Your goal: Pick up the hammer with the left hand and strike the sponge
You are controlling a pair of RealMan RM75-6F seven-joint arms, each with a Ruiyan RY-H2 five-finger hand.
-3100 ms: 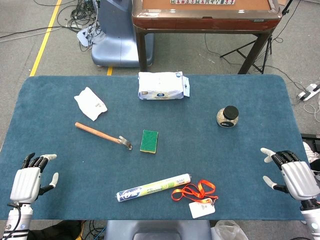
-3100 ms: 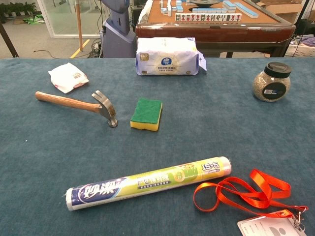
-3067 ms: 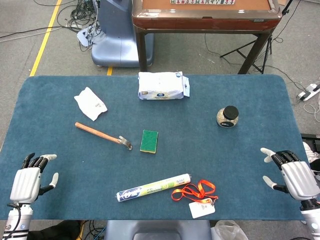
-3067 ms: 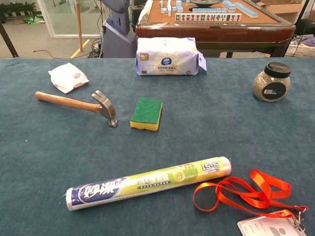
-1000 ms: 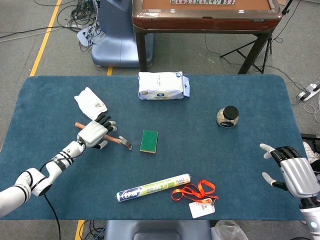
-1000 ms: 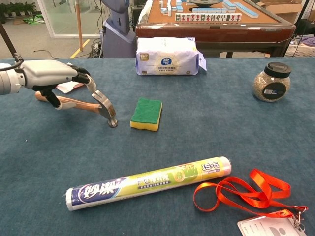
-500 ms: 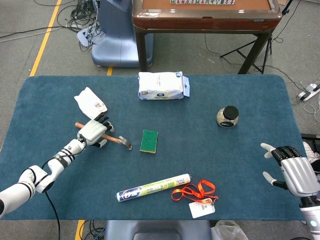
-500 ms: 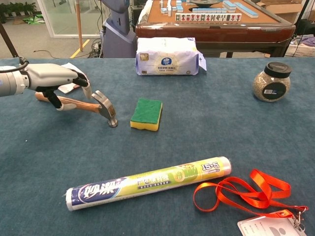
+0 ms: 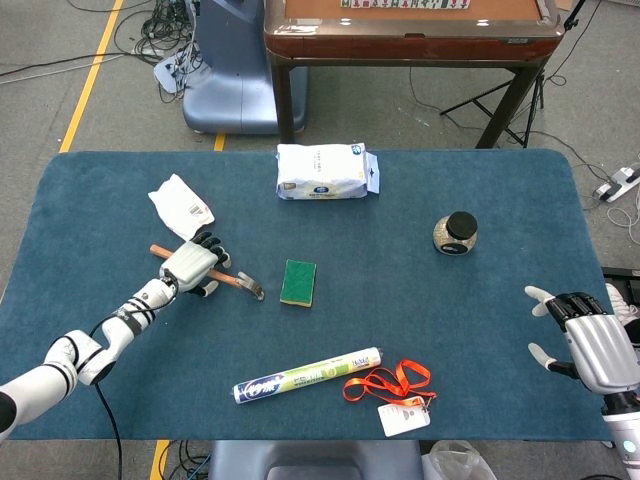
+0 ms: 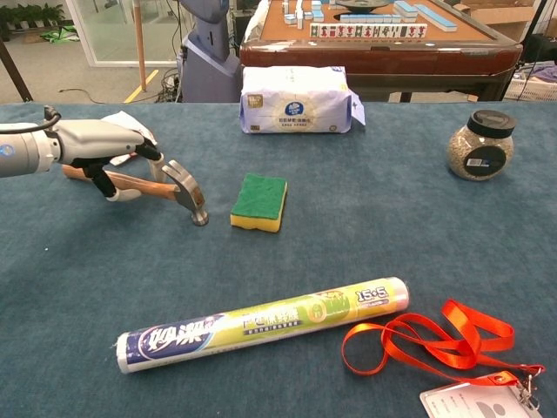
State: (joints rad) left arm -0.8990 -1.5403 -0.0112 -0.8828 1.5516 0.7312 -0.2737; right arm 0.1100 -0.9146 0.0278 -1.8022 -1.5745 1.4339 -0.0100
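The hammer lies flat on the blue table, its wooden handle [image 9: 228, 277] [image 10: 150, 185] running left and its metal head [image 9: 251, 288] [image 10: 187, 190] nearest the sponge. The green and yellow sponge [image 9: 298, 282] [image 10: 259, 201] sits just right of the head. My left hand [image 9: 188, 265] [image 10: 97, 143] straddles the middle of the handle, thumb on the near side and fingers arched over the far side; a firm grip does not show. At the table's right edge my right hand [image 9: 590, 350] hovers with fingers spread, holding nothing; the chest view does not show it.
A white packet [image 9: 180, 205] [image 10: 116, 118] lies just behind my left hand. A tissue pack [image 9: 325, 171] [image 10: 296, 99] sits at the back, a black-lidded jar [image 9: 458, 233] [image 10: 479, 145] to the right. A wrap roll [image 9: 308, 374] [image 10: 261, 324] and orange lanyard [image 9: 395, 383] [image 10: 435, 341] lie near the front.
My left arm reached from the front left corner to the hammer and settled lower over its handle. The hammer and sponge have not moved. My right hand stays put.
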